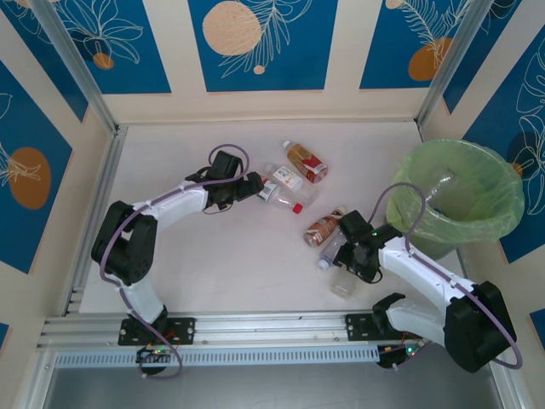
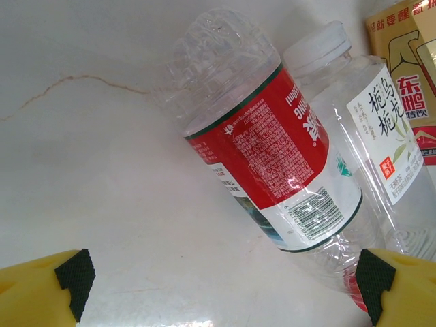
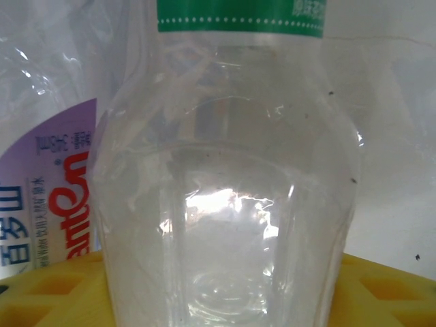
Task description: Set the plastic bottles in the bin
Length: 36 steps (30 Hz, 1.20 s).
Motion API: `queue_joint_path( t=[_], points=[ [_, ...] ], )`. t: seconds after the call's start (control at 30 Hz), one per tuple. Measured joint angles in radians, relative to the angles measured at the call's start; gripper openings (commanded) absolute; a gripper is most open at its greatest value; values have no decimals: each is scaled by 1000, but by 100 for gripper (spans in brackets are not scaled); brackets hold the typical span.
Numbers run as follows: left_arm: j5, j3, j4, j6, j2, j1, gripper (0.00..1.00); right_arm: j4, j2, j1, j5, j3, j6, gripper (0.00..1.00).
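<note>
Surroundings: a white counter (image 1: 213,264) is walled by cream panels with blue leaf-print insets.
Bin: a round bin (image 1: 451,237), lined with a light-green bag, is set at the right, toward the far side.
Right gripper: the right gripper (image 1: 356,260) is placed around a clear green-labelled bottle (image 3: 231,204), whose body is seen between the yellow fingers. Whether it is already pinched cannot be told.
Key relation: the bin lies just to the far right of this gripper, and the right arm is by far the nearer to it. The bottle's long axis is judged to run roughly near to far.
Neighbours: a purple-labelled bottle (image 3: 61,197) lies just beside it on the left, and a brown-labelled bottle (image 1: 324,226) lies beyond that.
Left gripper: the left gripper (image 1: 251,187) is spread wide. A red-labelled bottle (image 2: 272,157) lies slanted just ahead of it, with a white-labelled bottle (image 2: 381,136) alongside and an orange-labelled bottle (image 1: 306,162) farther off.
Look: the bottles are seen to be clear, thin-walled, ribbed and empty.
</note>
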<state>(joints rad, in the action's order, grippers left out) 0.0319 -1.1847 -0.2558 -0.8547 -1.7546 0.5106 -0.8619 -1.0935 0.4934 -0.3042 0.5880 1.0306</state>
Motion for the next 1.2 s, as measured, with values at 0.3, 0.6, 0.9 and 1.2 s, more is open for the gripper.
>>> queue_joint_path(
  t=[0.3, 0.6, 0.9, 1.2],
  points=[
    [0, 0, 0, 0, -1, 0, 100, 0, -80, 71, -53, 19, 24, 59],
    [5, 0, 1, 2, -1, 0, 100, -75, -36, 103, -92, 46, 35, 50],
    [30, 22, 51, 27, 6, -3, 100, -93, 32, 116, -116, 69, 23, 50],
    [75, 131, 208, 32, 66, -3, 100, -51, 88, 122, -145, 85, -31, 48]
  ],
)
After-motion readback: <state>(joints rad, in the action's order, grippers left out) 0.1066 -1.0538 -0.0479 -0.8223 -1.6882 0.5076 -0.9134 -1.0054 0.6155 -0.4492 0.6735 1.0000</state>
